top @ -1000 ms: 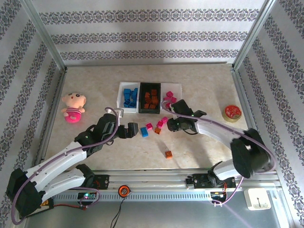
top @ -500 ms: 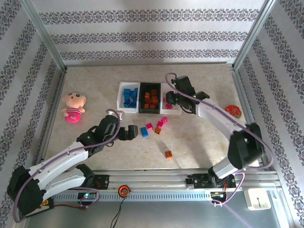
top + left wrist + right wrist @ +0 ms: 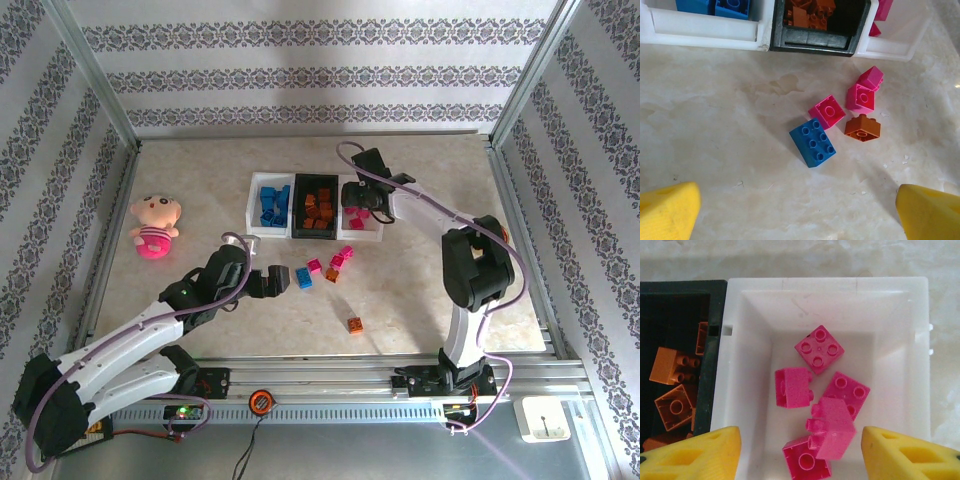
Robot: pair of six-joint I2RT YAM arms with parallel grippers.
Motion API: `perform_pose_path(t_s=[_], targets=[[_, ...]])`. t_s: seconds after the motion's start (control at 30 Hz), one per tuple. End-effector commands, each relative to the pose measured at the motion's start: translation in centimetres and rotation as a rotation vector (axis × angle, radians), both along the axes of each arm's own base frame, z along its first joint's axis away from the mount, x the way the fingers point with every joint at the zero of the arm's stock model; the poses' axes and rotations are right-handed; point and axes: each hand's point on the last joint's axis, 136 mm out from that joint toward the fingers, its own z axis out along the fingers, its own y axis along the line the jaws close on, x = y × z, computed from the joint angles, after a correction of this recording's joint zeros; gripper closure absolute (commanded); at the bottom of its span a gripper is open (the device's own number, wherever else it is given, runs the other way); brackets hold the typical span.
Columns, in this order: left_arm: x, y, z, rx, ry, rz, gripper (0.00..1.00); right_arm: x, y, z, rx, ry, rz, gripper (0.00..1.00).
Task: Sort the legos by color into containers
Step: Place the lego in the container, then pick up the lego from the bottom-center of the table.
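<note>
Right fingers [image 3: 905,452] shifted over white tray [image 3: 900,340], parted; pink legos [image 3: 818,349] inside.

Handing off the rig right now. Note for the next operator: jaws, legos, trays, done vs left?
Left gripper: jaws open, empty, to the left of the loose cluster.
Right gripper: jaws open, empty, over the right white tray.
Done: blue bricks in the left white tray, orange bricks in the black tray, five pink bricks in the right one.
Left, on the table: one loose blue brick, three loose pink bricks, one orange brick beside them, a second orange brick nearer the arms.
</note>
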Motion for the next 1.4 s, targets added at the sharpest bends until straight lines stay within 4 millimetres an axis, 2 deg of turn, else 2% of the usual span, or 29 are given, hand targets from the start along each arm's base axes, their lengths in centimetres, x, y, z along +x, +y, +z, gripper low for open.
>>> perform_pose_path(t_s=[0.0,0.13,0.23,0.37,0.57,0.77,0.93,1.2,1.37], targets=[[0.2,0.7,0.2,-0.002,-0.025,0.028,0.0,-1.6,0.1,3.2,0.041,-0.049,0.009,0.34],[0.2,1.0,0.2,-0.001,-0.033,0.038,0.0,-6.0,0.7,3.9,0.056,-0.053,0.068,0.32],[0.2,1.1,0.1,0.001,-0.03,0.04,0.0,-10.0,1.1,3.4,0.048,-0.041,0.12,0.32],[0.2,1.3,-0.2,0.009,-0.022,0.046,0.0,-15.7,1.4,1.8,0.045,0.008,0.2,0.32],[0.3,1.6,-0.5,0.009,-0.02,0.064,0.0,-23.2,2.0,-1.0,0.019,0.091,0.304,0.31],[0.3,1.4,-0.9,0.003,-0.01,0.068,0.0,-28.6,2.5,-4.6,-0.02,0.189,0.365,0.3],[0.3,1.5,-1.4,0.01,0.006,0.071,0.0,-30.9,2.4,-7.5,-0.07,0.251,0.383,0.31],[0.3,1.5,-1.9,0.012,0.017,0.078,0.0,-30.7,3.7,-9.1,-0.11,0.254,0.406,0.34],[0.3,1.6,-2.2,0.023,0.026,0.078,0.0,-30.4,3.9,-9.7,-0.141,0.262,0.411,0.49]])
